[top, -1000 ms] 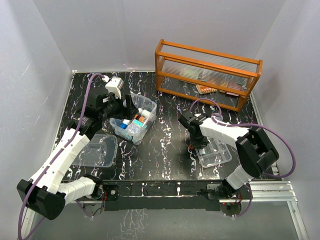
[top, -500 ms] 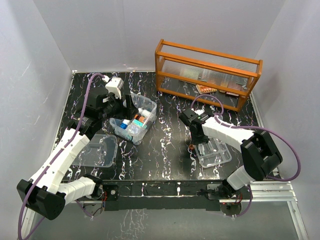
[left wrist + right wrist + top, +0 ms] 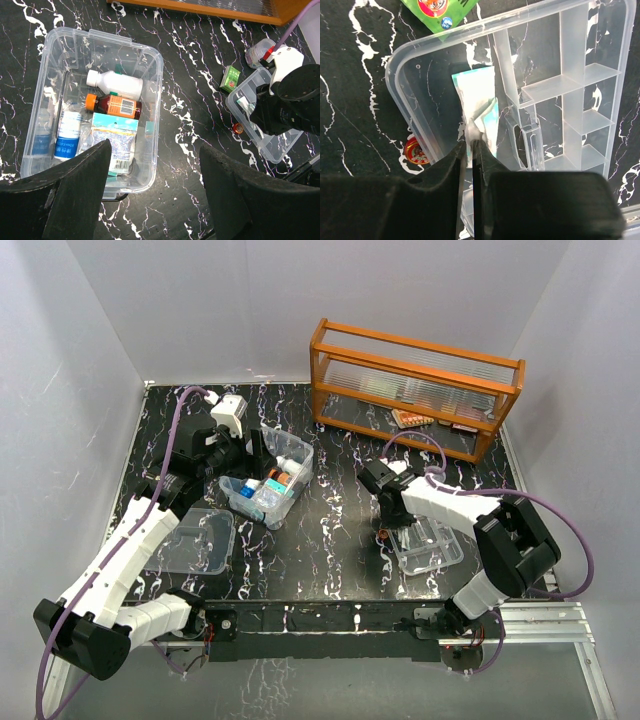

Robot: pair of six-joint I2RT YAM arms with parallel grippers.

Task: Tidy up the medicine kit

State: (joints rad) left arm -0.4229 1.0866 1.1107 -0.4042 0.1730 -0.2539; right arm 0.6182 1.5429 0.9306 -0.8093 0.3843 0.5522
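Note:
The medicine kit (image 3: 304,453) is a clear box (image 3: 100,37) on the left of the table, holding a white bottle (image 3: 114,83), a brown bottle (image 3: 114,106), a blue-labelled bottle (image 3: 66,135) and a printed packet (image 3: 114,145). My left gripper (image 3: 258,452) hovers open over the kit's back left side, holding nothing. A clear divided tray (image 3: 446,560) lies on the right. My right gripper (image 3: 471,145) is shut on the crumpled end of a silver-teal sachet (image 3: 477,97) that lies in the tray's largest compartment (image 3: 420,75).
A clear lid (image 3: 198,542) lies near the front left. Beside the tray are a green box (image 3: 440,10), a small red tin (image 3: 416,151) and a clear cup (image 3: 259,50). The orange glass-fronted rack (image 3: 415,350) at the back right holds blister packs (image 3: 412,419).
My right gripper's jaws loosened briefly and closed again on the sachet, and its wrist shifted slightly over the tray. The left arm has not moved.

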